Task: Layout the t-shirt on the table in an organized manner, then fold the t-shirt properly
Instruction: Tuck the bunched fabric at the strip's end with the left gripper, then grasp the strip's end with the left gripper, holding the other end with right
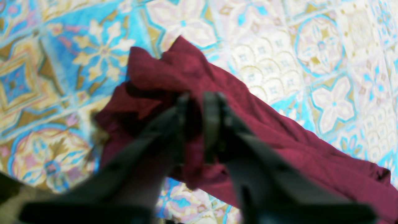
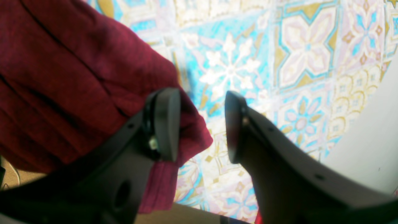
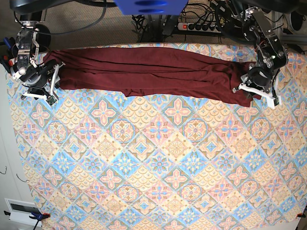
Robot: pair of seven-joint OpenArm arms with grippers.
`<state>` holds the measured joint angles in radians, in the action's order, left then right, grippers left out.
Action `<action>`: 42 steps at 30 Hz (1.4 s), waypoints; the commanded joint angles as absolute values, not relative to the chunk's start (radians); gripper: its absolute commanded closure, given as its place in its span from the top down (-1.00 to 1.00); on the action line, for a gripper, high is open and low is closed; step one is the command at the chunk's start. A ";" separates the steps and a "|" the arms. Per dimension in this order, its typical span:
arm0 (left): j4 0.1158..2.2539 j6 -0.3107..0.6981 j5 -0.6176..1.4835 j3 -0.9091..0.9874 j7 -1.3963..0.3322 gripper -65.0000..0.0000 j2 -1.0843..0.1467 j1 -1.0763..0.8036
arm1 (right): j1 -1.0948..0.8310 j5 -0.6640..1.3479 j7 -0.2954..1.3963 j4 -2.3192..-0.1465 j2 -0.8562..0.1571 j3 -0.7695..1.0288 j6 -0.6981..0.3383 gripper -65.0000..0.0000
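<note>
The maroon t-shirt [image 3: 153, 72] lies stretched as a long narrow band across the far side of the table [image 3: 153, 167]. At the band's right end, my left gripper [image 3: 256, 93] sits on a bunched corner of the t-shirt [image 1: 279, 130]. In the left wrist view the left gripper [image 1: 199, 99] has its jaws a narrow gap apart, with cloth showing between and below them. My right gripper [image 3: 43, 88] is at the band's left end. The right gripper [image 2: 202, 96] is open; one finger [image 2: 164, 124] overlaps the t-shirt [image 2: 62, 77] edge, and the gap shows patterned table [image 2: 295, 62].
A power strip [image 3: 196, 26] and cables lie on the floor behind the table. The table's left edge runs just beside the right gripper, with pale floor [image 2: 367, 140] beyond it. Patterned cloth [image 1: 311, 46] surrounds the shirt's end.
</note>
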<state>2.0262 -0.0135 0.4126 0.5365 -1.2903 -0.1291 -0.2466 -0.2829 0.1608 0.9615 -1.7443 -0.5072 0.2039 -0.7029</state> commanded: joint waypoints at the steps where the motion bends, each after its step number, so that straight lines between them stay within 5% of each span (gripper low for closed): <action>1: 2.043 -0.013 0.418 0.539 -1.271 -0.45 -0.151 -0.242 | -0.275 0.160 0.951 -1.761 -0.527 0.214 -0.698 -0.29; 11: 2.041 -0.012 0.429 0.545 -1.320 0.31 -0.282 -0.265 | -0.275 0.160 0.951 -1.761 -0.527 0.214 -0.698 -0.29; 18: 1.966 0.001 0.430 0.472 -1.323 0.43 -0.407 -0.259 | -0.275 0.160 0.951 -1.762 -0.527 0.214 -0.698 -0.29; 27: 1.567 0.174 0.671 0.381 -1.319 0.56 -0.610 -0.140 | -0.274 0.160 0.951 -1.762 -0.501 0.214 -0.698 -0.29; 42: 1.454 0.179 0.714 0.209 -1.291 0.55 -0.559 -0.094 | -0.274 0.160 0.951 -1.762 -0.481 0.214 -0.698 -0.29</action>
<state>1.4464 0.1761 0.6888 0.2127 -1.2846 -0.5587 -0.0998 -0.2840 0.1577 0.9623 -1.7451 -0.4633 0.2039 -0.7029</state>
